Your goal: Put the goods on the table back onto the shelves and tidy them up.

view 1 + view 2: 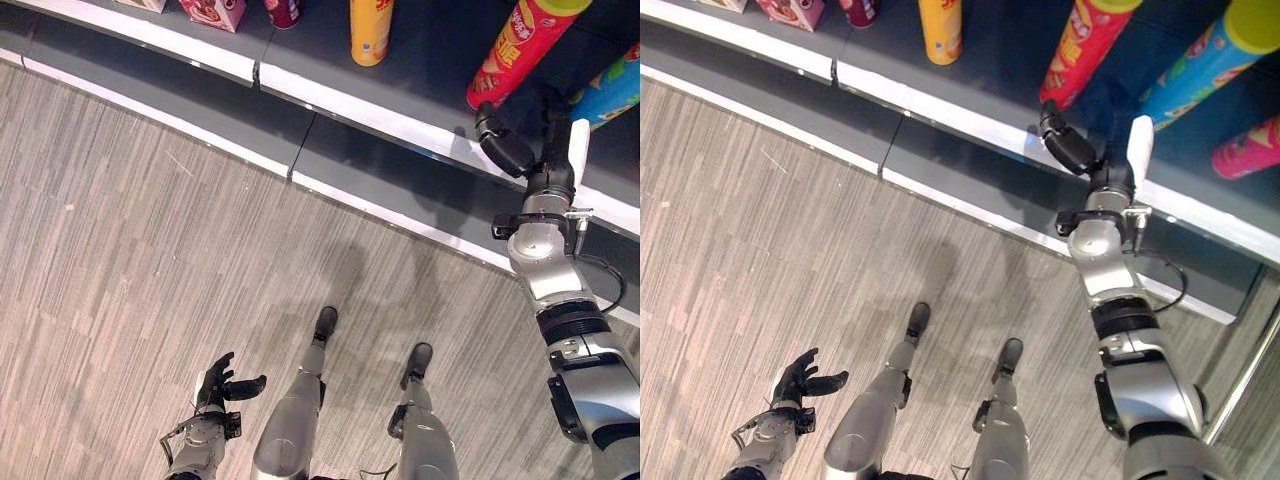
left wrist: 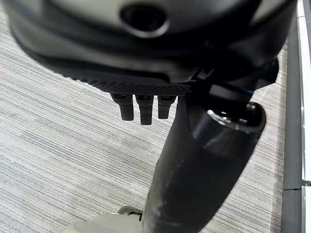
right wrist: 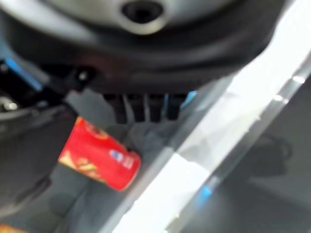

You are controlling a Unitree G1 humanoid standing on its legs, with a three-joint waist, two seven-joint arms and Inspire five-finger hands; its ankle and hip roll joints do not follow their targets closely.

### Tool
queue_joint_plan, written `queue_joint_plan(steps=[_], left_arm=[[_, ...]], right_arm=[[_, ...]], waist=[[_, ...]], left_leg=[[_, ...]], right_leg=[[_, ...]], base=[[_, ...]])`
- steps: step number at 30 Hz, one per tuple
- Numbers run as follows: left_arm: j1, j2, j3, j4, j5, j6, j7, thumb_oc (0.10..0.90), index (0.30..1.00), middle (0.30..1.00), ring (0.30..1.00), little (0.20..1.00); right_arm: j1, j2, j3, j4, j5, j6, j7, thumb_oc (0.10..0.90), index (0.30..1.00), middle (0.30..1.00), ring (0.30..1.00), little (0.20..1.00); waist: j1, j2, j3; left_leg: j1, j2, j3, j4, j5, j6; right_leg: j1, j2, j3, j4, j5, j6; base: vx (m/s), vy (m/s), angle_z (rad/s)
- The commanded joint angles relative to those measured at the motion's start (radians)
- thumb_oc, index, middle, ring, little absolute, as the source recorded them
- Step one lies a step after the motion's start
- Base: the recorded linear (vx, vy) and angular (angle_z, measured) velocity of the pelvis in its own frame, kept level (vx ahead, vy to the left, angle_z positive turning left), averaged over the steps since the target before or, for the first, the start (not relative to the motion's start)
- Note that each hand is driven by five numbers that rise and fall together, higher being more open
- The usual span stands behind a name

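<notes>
A tall red can (image 1: 520, 48) stands on the dark shelf (image 1: 430, 60), with a blue can (image 1: 612, 92) just to its right. A pink can (image 1: 1245, 150) stands further right. My right hand (image 1: 548, 140) is raised at the shelf's white front edge, just below the red and blue cans. It is open, with its dark fingers (image 1: 503, 146) spread away from the black thumb (image 1: 578, 150) and nothing held. The right wrist view shows the red can (image 3: 99, 160) past the fingers (image 3: 143, 108). My left hand (image 1: 222, 384) hangs low over the floor, open and holding nothing.
Further left on the same shelf stand a yellow can (image 1: 370, 30), a dark red can (image 1: 283, 10) and a pink box (image 1: 213, 12). A lower shelf board (image 1: 230, 108) with a white edge juts out over the wood-pattern floor (image 1: 120, 250).
</notes>
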Motion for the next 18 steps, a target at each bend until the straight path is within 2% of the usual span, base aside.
queue_joint_plan(steps=[1,18], left_arm=[[0.080,0.073,-0.055,0.015,-0.024,-0.030,0.008,0.800,0.900,0.900,0.900,0.900],[0.077,0.073,-0.054,0.032,-0.036,-0.032,0.010,0.800,0.900,0.900,0.900,0.900]], right_arm=[[-0.099,-0.101,0.042,-0.015,0.000,-0.062,-0.034,0.800,0.900,0.900,0.900,0.900],[-0.140,-0.113,0.073,0.040,-0.010,-0.052,-0.033,0.800,0.900,0.900,0.900,0.900]], waist=[[0.001,-0.008,-0.056],[0.017,-0.013,-0.055]], left_leg=[[0.037,0.019,0.056,0.001,-0.136,-0.020],[0.028,0.015,0.047,0.001,-0.135,-0.019]], right_leg=[[-0.023,-0.050,0.016,0.127,-0.130,0.032],[-0.021,-0.053,0.002,0.125,-0.130,0.034]], base=[[0.02,0.002,0.04],[0.00,0.000,0.00]])
